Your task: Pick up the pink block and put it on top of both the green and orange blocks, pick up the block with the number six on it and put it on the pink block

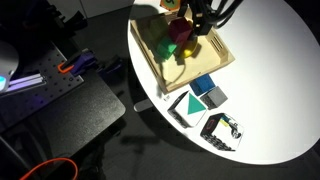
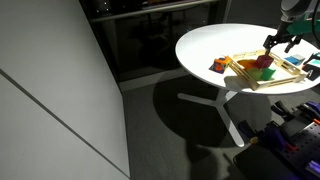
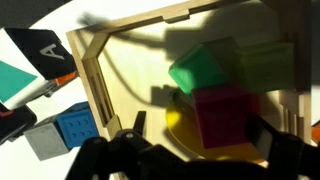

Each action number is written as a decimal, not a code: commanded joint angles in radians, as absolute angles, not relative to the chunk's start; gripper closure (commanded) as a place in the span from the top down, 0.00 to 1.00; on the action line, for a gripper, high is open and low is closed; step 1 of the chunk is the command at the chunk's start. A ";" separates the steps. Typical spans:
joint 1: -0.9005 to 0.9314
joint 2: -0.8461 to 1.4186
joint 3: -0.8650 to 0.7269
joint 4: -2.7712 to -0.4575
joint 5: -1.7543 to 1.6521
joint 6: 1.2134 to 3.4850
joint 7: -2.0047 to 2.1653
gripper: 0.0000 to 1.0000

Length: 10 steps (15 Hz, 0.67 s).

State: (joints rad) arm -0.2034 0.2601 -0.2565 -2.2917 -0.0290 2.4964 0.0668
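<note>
The pink block [image 3: 225, 115] lies in the wooden tray [image 3: 92, 75], partly over a yellow disc [image 3: 180, 135]. A green block [image 3: 200, 70] touches its near side, and a pale yellow-green block [image 3: 265, 62] sits beside that one. My gripper [image 3: 200, 138] is open just above the pink block, with one finger on each side of it. In an exterior view the gripper [image 1: 203, 20] hovers over the pink block [image 1: 183, 28] and the green block [image 1: 186, 45]. An orange block [image 2: 218, 66] sits at the tray's end. No number six is readable.
Outside the tray lie a blue block [image 3: 75, 120], a grey block [image 3: 45, 142] and a printed cube with a letter A [image 3: 45, 48] on a black face and a teal triangle on another. The tray [image 1: 160, 62] sits on a round white table [image 1: 280, 70] near its edge.
</note>
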 commanded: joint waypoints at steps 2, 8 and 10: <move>-0.186 0.270 -0.205 -2.231 -0.036 2.469 0.013 1.00; -0.153 0.325 -0.137 -2.154 -0.053 2.484 -0.086 1.00; -0.143 0.348 -0.119 -2.129 -0.066 2.491 -0.129 1.00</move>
State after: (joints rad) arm -0.1494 0.3063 -0.1381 -2.1857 -0.0366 2.4955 -0.0694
